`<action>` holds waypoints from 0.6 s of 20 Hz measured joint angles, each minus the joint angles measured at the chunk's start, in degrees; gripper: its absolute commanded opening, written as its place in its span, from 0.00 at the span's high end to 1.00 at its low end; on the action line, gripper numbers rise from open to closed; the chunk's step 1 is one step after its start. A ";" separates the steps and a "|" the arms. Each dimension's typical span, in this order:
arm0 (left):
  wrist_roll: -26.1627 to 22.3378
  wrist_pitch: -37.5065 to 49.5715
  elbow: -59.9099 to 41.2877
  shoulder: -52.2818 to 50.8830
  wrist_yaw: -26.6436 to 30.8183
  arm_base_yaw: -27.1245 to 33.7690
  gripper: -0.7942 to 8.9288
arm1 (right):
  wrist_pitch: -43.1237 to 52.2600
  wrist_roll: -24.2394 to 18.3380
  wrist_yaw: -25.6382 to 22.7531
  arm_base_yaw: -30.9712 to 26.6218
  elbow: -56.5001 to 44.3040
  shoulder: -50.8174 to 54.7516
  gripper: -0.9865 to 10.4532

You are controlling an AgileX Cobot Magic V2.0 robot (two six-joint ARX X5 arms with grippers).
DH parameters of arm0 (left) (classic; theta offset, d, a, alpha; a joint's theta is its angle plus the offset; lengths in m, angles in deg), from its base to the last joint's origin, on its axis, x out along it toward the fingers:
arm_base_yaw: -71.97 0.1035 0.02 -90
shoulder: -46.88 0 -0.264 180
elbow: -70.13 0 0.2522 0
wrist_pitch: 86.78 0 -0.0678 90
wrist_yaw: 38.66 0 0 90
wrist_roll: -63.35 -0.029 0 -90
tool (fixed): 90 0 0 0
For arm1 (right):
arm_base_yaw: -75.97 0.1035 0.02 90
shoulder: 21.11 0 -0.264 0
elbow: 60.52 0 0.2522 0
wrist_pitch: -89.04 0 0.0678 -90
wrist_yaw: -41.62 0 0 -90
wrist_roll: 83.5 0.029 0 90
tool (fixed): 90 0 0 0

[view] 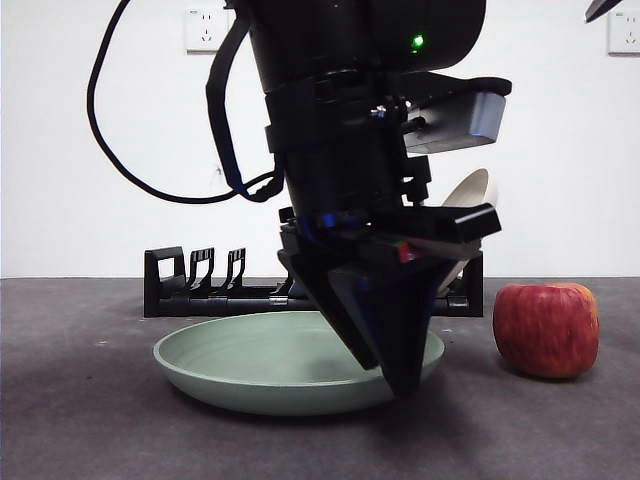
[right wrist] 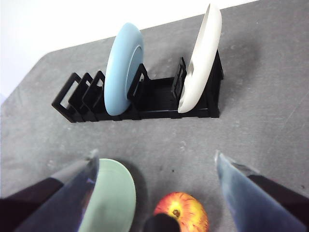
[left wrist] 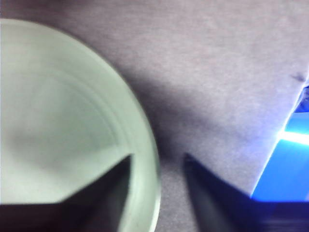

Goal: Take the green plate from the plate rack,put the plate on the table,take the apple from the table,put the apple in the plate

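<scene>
The green plate (view: 270, 365) lies flat on the table (view: 80, 430), low and left of centre in the front view. The left gripper (view: 400, 385) stands at its right rim, jaws apart astride the edge. Behind sits the plate rack (view: 190, 285), holding a blue plate (right wrist: 123, 67) and a beige plate (right wrist: 203, 58). At right stands the apple (view: 546, 329). The right gripper (right wrist: 154, 193) hangs above, spread wide. No readable writing.

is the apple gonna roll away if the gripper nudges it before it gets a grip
Probably not far: the apple looks blocky and sits upright on the table. Its rounded, glossy sides could slip between jaws. The right gripper is open wide above it, leaving room.
</scene>
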State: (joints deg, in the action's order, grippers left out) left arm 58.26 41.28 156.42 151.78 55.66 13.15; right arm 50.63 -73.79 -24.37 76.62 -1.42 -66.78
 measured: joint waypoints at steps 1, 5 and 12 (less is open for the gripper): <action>0.90 0.00 0.00 -0.04 0.00 0.00 0.55 | -0.07 -0.33 0.00 0.35 0.00 0.00 0.46; 3.39 -0.39 0.28 -5.20 2.38 0.15 0.55 | -2.14 -1.64 -0.02 2.78 0.85 -0.98 0.44; 4.79 0.61 1.20 -33.73 15.50 3.37 0.55 | -13.38 -7.85 -8.74 10.67 10.05 -12.57 0.43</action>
State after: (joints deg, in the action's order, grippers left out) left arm 63.05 41.90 157.62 118.06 71.15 16.51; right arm 37.26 -81.63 -33.12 87.28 8.64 -79.35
